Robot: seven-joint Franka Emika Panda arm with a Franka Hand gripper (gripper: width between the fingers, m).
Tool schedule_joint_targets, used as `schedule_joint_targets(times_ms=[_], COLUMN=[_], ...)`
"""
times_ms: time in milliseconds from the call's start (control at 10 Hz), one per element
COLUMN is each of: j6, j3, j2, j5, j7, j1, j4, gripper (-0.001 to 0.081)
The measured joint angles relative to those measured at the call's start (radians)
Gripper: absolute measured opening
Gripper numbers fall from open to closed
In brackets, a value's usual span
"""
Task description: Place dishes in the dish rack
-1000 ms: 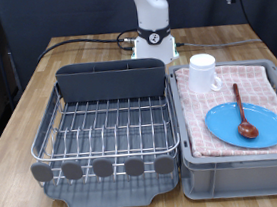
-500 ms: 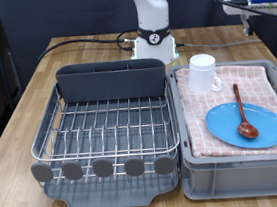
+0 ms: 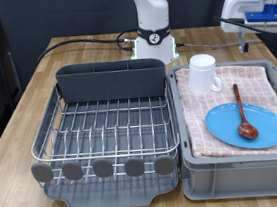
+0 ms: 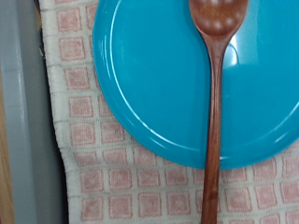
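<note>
A round bright-blue plate (image 3: 250,127) lies on the pink checkered cloth (image 3: 264,79) in the grey crate at the exterior view's right. A reddish-brown wooden spoon (image 3: 240,110) lies on the plate, bowl towards the view's bottom. A white handled mug (image 3: 205,73) stands upside down at the crate's far left corner. The dark-grey dish rack (image 3: 106,127) with its wire grid holds no dishes. My gripper (image 3: 254,15) hangs high at the top right, above the crate and apart from everything. The wrist view looks down on the plate (image 4: 149,75) and spoon (image 4: 215,121); no fingers show there.
The grey crate (image 3: 237,173) stands right beside the rack on a wooden table (image 3: 35,80). The robot base (image 3: 154,36) and black cables sit behind the rack. The rack's tall cutlery compartment (image 3: 111,79) stands at its far side. The crate wall (image 4: 23,112) shows in the wrist view.
The hand has come further into view at the top right, moving down over the crate. The plate, spoon, mug and rack have not moved.
</note>
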Motion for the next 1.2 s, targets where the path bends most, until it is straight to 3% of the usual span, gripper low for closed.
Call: schedule_joint_targets(times_ms=[100, 400, 600, 800, 1200], j6=[0.047, 0.055, 0.121, 0.138, 0.139], j3=[0.0, -0.003, -0.013, -0.025, -0.028], j2=[-0.011, 0.019, 0.088, 0.149, 0.208], j5=[-0.03, -0.039, -0.148, -0.275, -0.338], j7=[-0.001, 0.017, 0.115, 0.262, 0.368], j1=[0.0, 0.0, 0.0, 0.014, 0.034], j4=[-0.026, -0.008, 0.016, 0.046, 0.06], gripper=[0.0802, 0.0802, 0.0802, 0.0802, 0.0802])
